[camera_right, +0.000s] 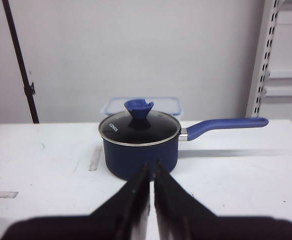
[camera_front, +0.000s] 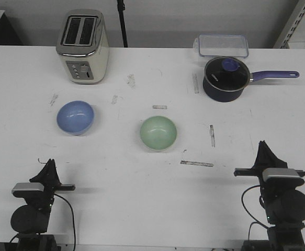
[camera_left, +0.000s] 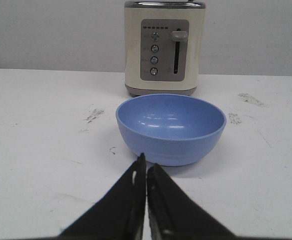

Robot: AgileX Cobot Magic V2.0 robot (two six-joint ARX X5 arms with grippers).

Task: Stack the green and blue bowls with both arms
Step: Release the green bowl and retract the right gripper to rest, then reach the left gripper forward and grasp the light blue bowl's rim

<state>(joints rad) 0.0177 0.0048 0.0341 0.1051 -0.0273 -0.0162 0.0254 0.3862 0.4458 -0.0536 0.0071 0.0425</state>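
Note:
The blue bowl (camera_front: 76, 117) sits upright and empty on the left of the white table; the left wrist view shows this blue bowl (camera_left: 171, 127) just beyond my fingertips. The green bowl (camera_front: 158, 133) rests upright near the table's middle, apart from the blue one. My left gripper (camera_front: 49, 163) (camera_left: 146, 162) is low at the near left edge, shut and empty. At the near right edge, my right gripper (camera_front: 263, 145) (camera_right: 151, 167) is shut on nothing and faces the saucepan. The green bowl is outside both wrist views.
A cream toaster (camera_front: 83, 46) (camera_left: 164, 47) stands at the back left behind the blue bowl. A navy saucepan (camera_front: 225, 78) (camera_right: 139, 144) with a glass lid and purple handle sits at the back right, with a clear lidded box (camera_front: 222, 45) behind it. Tape scraps (camera_front: 196, 163) mark the table.

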